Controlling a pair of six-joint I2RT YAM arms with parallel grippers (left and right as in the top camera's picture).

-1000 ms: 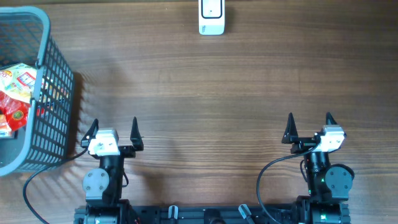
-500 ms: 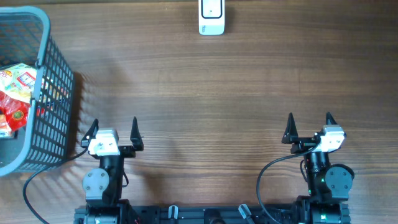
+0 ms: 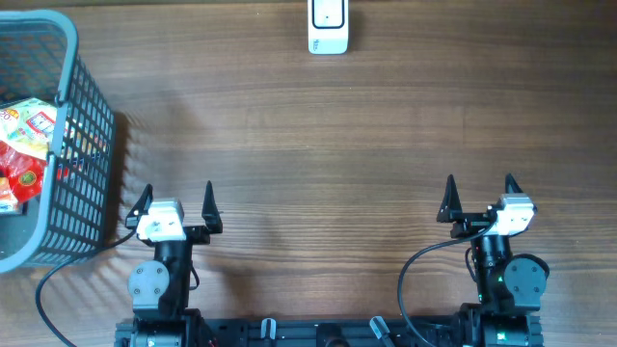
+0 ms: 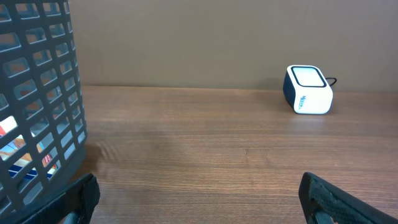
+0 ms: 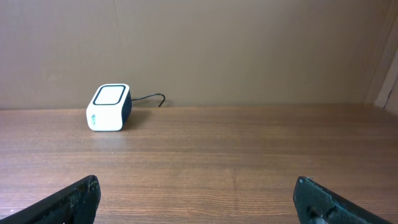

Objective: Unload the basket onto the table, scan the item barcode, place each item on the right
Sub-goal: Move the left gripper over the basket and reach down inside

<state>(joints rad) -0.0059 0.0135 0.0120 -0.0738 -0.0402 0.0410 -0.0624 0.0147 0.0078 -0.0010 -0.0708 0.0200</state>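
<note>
L gripper [image 3: 177, 198] and R gripper [image 3: 480, 188] both spread wide, nothing held. Items, the snack packs [image 3: 21, 145], sit in the basket [image 3: 69, 58] just left of and ahead of L gripper; scanner [image 3: 328, 27] far ahead, btwn both. I'd lift L over the rim, drop straight in, pinch one pack's edge, keep barcode side uncovered.

Looks like a mock shop checkout to me: wood table [image 3: 337, 145], grey basket [image 3: 92, 125] of snack packets [image 3: 21, 154], white scanner [image 3: 328, 27], plain beige wall [image 5: 249, 50] behind.
</note>
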